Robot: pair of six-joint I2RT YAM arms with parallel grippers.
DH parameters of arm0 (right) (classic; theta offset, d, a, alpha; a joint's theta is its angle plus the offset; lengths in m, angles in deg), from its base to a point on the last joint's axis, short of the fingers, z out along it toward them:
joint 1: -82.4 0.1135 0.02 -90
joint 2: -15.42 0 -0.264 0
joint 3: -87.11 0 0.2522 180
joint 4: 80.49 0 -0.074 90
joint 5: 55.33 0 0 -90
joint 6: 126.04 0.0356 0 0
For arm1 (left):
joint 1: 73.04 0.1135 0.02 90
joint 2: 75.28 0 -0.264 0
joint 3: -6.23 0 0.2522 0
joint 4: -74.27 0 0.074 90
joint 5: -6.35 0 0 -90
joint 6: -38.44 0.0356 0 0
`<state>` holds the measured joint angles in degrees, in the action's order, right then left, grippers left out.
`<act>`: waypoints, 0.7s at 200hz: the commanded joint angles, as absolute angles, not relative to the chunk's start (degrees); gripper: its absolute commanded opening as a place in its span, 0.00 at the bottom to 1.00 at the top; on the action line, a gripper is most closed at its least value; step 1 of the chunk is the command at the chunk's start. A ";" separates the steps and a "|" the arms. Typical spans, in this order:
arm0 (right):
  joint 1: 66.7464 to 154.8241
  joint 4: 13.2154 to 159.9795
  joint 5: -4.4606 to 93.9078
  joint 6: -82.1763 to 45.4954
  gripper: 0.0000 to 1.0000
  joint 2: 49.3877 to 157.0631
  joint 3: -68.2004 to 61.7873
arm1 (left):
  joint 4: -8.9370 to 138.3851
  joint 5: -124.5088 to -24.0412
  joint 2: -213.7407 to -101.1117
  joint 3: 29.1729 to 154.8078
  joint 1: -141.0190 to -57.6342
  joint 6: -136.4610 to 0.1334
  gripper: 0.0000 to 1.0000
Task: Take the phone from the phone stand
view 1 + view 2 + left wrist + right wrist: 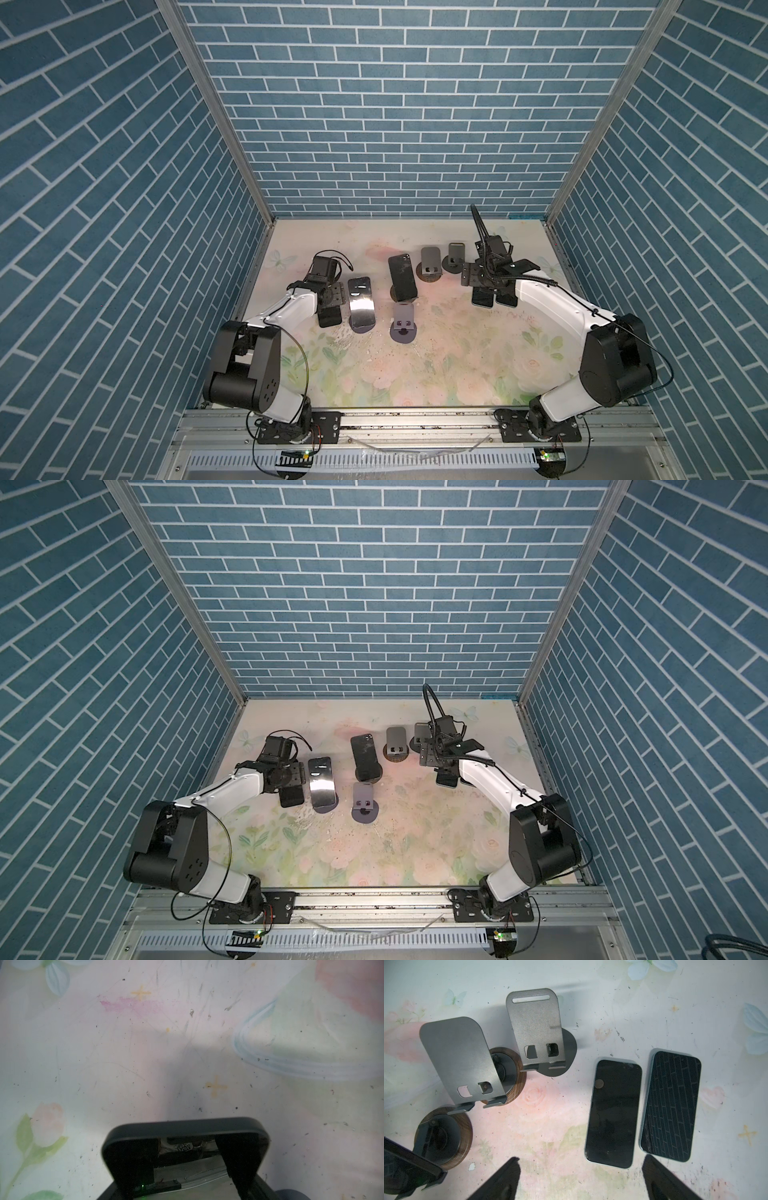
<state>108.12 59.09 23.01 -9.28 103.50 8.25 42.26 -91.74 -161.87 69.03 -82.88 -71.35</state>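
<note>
The left gripper (pixel 185 1140) is closed on a dark phone (pixel 187 1126), low over the table (pixel 104 1064). Next to it a shiny phone (pixel 361 303) leans on its stand (pixel 363 328), and a black phone (pixel 402 277) in the middle leans on a stand too. The right gripper (pixel 581 1158) hangs open above two flat phones (pixel 612 1113) that lie side by side on the table, near empty stands (pixel 452 1059)

Phone (pixel 187 1127), apparently, between clamped jaws

Black phone (pixel 331 318), left end effector (pixel 186 1140) clamped on it, left side of surface. Beside it, glossy phone (pixel 361 305) reclines on grey round-based stand (pixel 360 329).
</note>
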 commanded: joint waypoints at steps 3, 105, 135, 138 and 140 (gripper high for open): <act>107.93 57.71 21.88 -7.83 0.93 101.18 9.32 | 41.78 -90.60 -162.94 71.68 -81.50 -71.85 0.57; 107.98 57.84 21.36 -7.70 0.93 99.71 10.75 | 34.63 -90.00 -171.44 79.10 -80.46 -72.25 0.57; 107.97 58.01 21.31 -7.72 0.93 99.59 11.09 | 33.35 -90.14 -173.35 80.52 -80.42 -72.41 0.57; 107.97 57.98 21.31 -7.70 0.93 99.61 11.11 | 33.30 -90.19 -173.52 80.61 -80.42 -72.45 0.57; 107.98 57.97 21.31 -7.71 0.93 99.58 11.07 | 33.27 -90.20 -173.58 80.67 -80.42 -72.47 0.58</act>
<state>108.12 58.74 22.40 -9.25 101.42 9.38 35.77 -89.84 -172.14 78.80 -80.85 -71.94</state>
